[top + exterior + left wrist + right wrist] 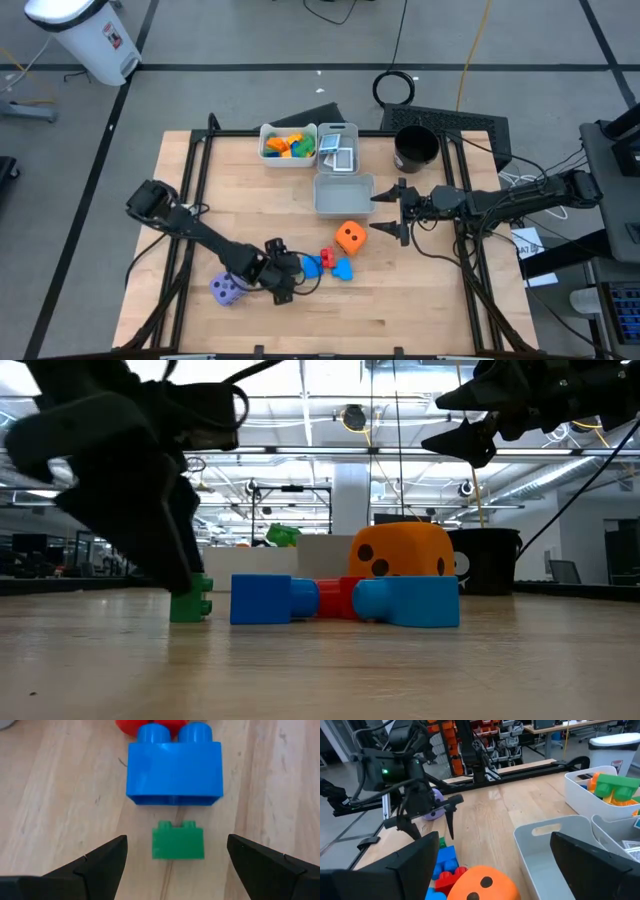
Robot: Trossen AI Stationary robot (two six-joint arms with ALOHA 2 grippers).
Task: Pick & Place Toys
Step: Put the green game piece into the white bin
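High view: two dice (349,237) (purple, orange)

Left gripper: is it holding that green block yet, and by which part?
Nothing is held. The left gripper is open around the green block, fingers clear of its sides. The right gripper is open and empty.

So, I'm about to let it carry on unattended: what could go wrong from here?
The left end effector stands open around the small green block, which sits close to the blue block; closing in could nudge the blue one. The green block is small, so the grip might slip.
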